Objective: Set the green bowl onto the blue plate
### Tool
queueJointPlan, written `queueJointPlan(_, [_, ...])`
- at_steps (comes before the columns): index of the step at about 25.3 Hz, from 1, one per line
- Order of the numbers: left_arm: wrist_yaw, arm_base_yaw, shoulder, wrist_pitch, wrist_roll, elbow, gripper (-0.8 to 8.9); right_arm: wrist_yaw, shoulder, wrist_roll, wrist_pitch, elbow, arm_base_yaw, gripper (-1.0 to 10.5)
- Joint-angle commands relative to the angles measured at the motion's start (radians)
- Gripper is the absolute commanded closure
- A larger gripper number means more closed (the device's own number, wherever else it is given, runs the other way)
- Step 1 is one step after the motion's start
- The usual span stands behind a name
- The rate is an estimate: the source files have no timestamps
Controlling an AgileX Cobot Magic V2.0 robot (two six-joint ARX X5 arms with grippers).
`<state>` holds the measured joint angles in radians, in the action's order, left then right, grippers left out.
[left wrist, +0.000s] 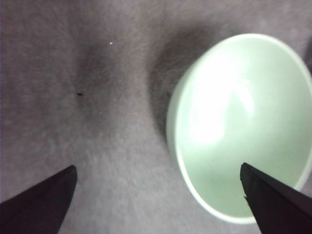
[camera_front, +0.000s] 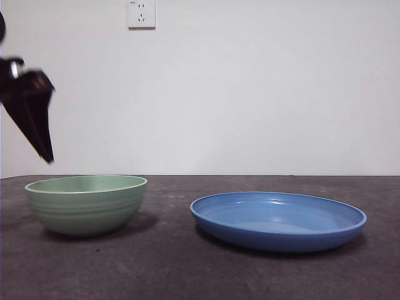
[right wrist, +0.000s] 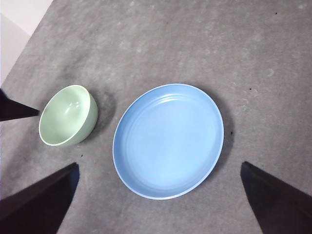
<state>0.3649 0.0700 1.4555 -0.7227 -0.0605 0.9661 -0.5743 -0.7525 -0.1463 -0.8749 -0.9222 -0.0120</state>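
The pale green bowl point(camera_front: 86, 203) stands upright on the left of the table, and the blue plate point(camera_front: 278, 220) lies to its right with a gap between them. My left gripper point(camera_front: 44, 147) hangs above and left of the bowl, touching nothing. In the left wrist view the left gripper point(left wrist: 157, 167) is open, with the bowl point(left wrist: 239, 122) under one jaw and bare table under the other. From high above, my right gripper point(right wrist: 159, 165) is open and empty off to the side of the plate point(right wrist: 168, 140); the bowl point(right wrist: 66, 116) sits beside the plate.
The dark grey table point(camera_front: 187, 269) runs back to a white wall with a socket point(camera_front: 141, 14). The left arm's black tip point(right wrist: 17, 109) shows beside the bowl in the right wrist view. The table's edge point(right wrist: 29, 41) lies beyond the bowl.
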Motion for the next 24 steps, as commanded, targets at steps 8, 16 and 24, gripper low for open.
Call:
queueJointPlan(8, [-0.001,0.053,0.144,0.095,-0.007,0.024,2.58,-0.002,-0.004,0.002,0.006,-0.016,0.003,2.9])
queueJointPlan(16, [-0.002,0.089,0.146,0.114,-0.011,0.024,5.98,-0.002,-0.004,0.005,0.006,-0.016,0.003,2.9])
queueJointPlan(24, [-0.002,0.089,0.146,0.118,-0.012,0.026,8.04,-0.002,-0.004,0.005,0.006,-0.016,0.003,2.9])
